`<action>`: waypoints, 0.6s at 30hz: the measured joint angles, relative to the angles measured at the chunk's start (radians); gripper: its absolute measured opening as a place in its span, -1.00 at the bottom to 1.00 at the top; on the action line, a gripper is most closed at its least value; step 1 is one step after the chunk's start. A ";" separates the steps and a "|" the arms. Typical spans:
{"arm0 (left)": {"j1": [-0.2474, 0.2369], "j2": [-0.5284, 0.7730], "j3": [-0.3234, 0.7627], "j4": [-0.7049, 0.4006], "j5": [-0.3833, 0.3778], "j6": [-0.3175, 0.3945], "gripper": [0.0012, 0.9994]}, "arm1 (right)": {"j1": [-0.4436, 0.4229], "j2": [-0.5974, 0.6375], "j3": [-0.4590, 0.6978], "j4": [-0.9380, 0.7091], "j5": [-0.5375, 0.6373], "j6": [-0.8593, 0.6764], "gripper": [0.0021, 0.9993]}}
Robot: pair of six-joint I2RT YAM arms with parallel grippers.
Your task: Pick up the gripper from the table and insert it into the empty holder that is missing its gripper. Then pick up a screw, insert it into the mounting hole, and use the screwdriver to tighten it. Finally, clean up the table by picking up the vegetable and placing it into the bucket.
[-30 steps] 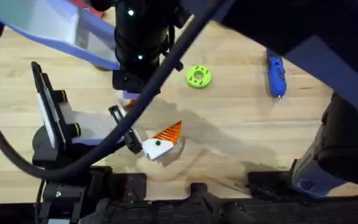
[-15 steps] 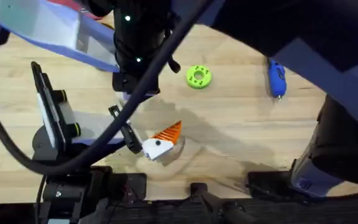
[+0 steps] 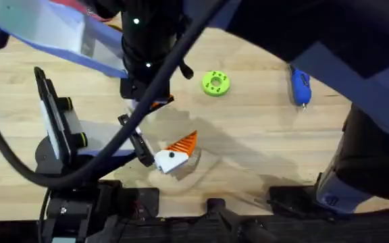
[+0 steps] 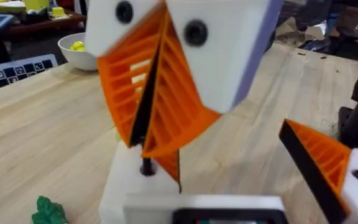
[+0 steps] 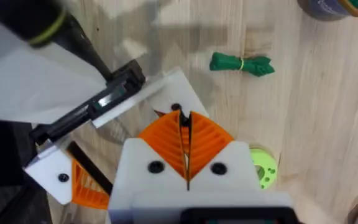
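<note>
Wood table [image 3: 262, 135] w/ both arms over its L-centre part. R arm [image 3: 329, 40] reaches across the middle, big, dark and blurred under the overhead cam.

L claw [image 4: 235, 174]: spread wide. One finger carries an orange ribbed pad [image 4: 322, 162]. The other side is the bare white holder [image 4: 129, 180], dark hole on top, well apart from the padded finger.

R claw [image 5: 184, 124]: white finger bases, orange pads pressed together, pinching a small dark screw. It points down onto the holder. The claw's own black lining shows as a dark line btwn the pads, and the screw's lower end sticks out below them, right at the hole in the holder's top. Can't tell if it is seated or just touching.

White bowl [image 4: 82, 53] at the far side of the table, yellow bits inside. Bucket [image 5: 328, 6] at the edge of the R wrist view, only partly seen, near the vegetable but apart from it.

Blue screwdriver [image 3: 300, 82] lies flat on the R half of the table, well apart from both claws. Green round disc [image 3: 215, 83] sits btwn the screwdriver and the R claw, nearer the claw.

Vegetable [image 5: 241, 64], small and dark green, lies on bare wood near the L claw, touching nothing.
</note>
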 joint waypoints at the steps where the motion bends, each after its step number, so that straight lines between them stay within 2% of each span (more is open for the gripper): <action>1: 0.000 0.000 0.000 0.000 0.000 0.001 0.97 | 0.001 0.000 0.000 0.005 0.000 0.002 -0.99; 18: 0.000 0.001 0.000 -0.001 0.001 -0.011 0.97 | 0.008 0.025 0.004 0.012 -0.002 0.003 -0.99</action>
